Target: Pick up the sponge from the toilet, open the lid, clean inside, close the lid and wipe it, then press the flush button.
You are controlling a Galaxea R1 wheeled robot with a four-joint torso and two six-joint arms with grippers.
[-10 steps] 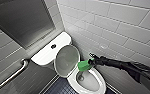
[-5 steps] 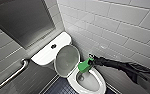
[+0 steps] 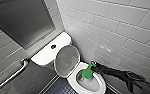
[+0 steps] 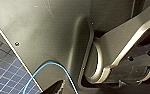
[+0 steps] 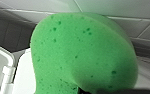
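Head view, lower centre, showed you had the right gripper (image 3: pixel 93 65) clamped on the sponge (image 3: pixel 87 73), its end dipped into the bowl (image 3: pixel 102 87) for scrubbing inside, with the lid (image 3: pixel 66 60) propped upright behind for access.

High head view, close right wrist view, both on sponge (image 3: pixel 87 73)

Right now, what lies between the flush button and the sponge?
The lid. In the head view it stands raised, between the flush button on the tank and the sponge at the bowl.
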